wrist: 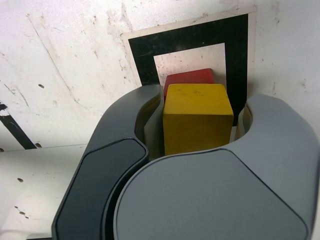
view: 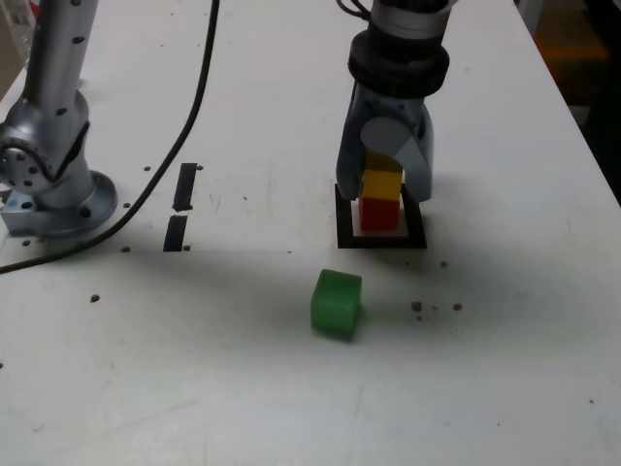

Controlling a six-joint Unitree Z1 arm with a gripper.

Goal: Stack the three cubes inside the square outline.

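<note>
Yellow solid-coloured cube (wrist: 197,116) sits between the jaws of the grey gripper (view: 385,184), resting on the red solid-coloured cube (view: 379,213), which stands on the white centre of the thick black square outline (view: 343,233). Jaws bracket the yellow block closely on both sides; the wrist view shows a thin gap at each face, but I cannot tell whether the pads are in contact or just released. Green solid-coloured cube (view: 336,304) lies on the white tabletop (view: 505,388), apart from the gripper and outside the frame, on the near side in the exterior view.

Step in hand, as judged: placing yellow on red. To do it well: open the jaws evenly so neither side drags the block, then lift straight up until the fingertips are above the yellow top before any sideways move. The stack is two high and narrow, so a brush from one jaw could topple it.

View comparison: wrist view shows the yellow block's offset over the red one, with a strip of red top exposed on the far side, so the alignment is imperfect but the block is supported. That view does not show the green block. Exterior view shows stack height, the green block, two short black strips (view: 181,206) and a black cable (view: 190,116), but the jaws hide part of the yellow block's sides.
</note>
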